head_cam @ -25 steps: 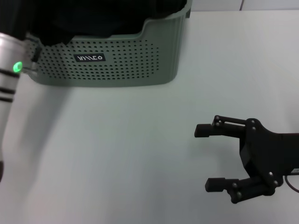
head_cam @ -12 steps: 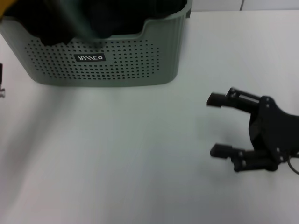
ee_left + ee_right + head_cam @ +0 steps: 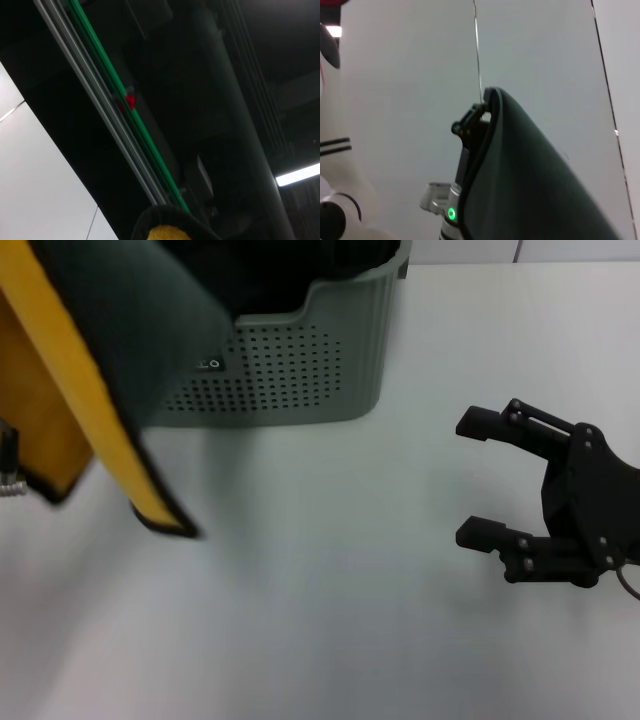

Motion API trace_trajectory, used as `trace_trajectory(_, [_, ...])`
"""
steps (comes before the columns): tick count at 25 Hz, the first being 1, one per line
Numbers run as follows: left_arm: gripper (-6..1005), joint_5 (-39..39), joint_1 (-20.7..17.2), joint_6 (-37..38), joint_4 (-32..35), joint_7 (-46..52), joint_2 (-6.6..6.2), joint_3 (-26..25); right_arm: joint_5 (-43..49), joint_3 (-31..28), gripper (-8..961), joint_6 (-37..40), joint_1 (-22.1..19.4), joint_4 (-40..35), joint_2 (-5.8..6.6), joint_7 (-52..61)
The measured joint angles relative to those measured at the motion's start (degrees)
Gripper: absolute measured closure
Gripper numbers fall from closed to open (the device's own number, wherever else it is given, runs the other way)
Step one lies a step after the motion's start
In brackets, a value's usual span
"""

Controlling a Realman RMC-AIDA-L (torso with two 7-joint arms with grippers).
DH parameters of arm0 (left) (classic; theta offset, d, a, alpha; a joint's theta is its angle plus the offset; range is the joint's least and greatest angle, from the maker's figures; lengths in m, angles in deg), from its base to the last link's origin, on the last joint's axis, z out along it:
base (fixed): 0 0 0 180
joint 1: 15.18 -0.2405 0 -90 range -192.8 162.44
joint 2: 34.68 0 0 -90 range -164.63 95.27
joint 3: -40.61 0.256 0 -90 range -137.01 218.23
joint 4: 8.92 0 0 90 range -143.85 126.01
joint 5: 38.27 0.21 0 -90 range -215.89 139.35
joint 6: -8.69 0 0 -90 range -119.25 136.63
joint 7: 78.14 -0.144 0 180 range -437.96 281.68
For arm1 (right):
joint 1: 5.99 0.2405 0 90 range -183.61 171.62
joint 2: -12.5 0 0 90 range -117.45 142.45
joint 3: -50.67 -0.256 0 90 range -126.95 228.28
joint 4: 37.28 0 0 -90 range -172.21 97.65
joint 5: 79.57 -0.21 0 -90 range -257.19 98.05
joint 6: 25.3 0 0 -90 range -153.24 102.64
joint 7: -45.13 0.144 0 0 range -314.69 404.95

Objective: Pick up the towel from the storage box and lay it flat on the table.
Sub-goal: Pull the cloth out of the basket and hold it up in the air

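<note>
Right gripper (image 3: 466, 480): black, angular, hovering over bare tabletop with its two fingers spread apart and nothing between them; each finger ends in a blunt dark pad.
Left gripper (image 3: 470, 122): seen only from the right wrist view, a dark clamp at the top fold of the cloth, on a pale arm with a lit green lamp; the cloth hangs from it, its fingers closed on the thin fabric.
Towel (image 3: 120, 350): lifted clear of the basket, well to the left of the right gripper and farther from the robot; soft, draping in a long slanted fold, dark grey-green on the outer face, bright yellow on the inner, thin black binding along the edges. Its lowest corner hangs above the table.
Storage box (image 3: 300, 370): beyond and left of the right gripper, well apart from it; grey-green plastic, walls punched with rows of small holes, front rim dipped, dark cloth inside. The towel covers its left part.
Table (image 3: 330, 580): smooth plain white, wide open surface between the right gripper and the hanging towel.
</note>
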Motion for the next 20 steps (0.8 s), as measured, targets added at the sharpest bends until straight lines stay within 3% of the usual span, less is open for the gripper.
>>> trace_trajectory(5, [992,1.09,0.20,-0.06,0.08,-1.40,0.06,0.36,-2.79,2.17,147,0.92,0.28,0.02,0.02,-0.07])
trace_trajectory(10, [991,0.79,1.37,-0.16,-4.80,-8.59,0.52,1.47,-7.86,8.16,150,0.34,1.05,0.46,0.04,-0.35])
trace_trajectory(15, [990,0.11,3.29,-0.21,-9.57,-15.80,0.68,6.26,-13.26,13.89,153,-3.02,1.74,0.27,0.05,-1.29])
trace_trajectory(20, [990,-0.17,4.24,-0.24,-10.68,-19.25,0.70,10.18,-14.47,15.08,156,-5.97,3.44,0.65,0.05,-1.32])
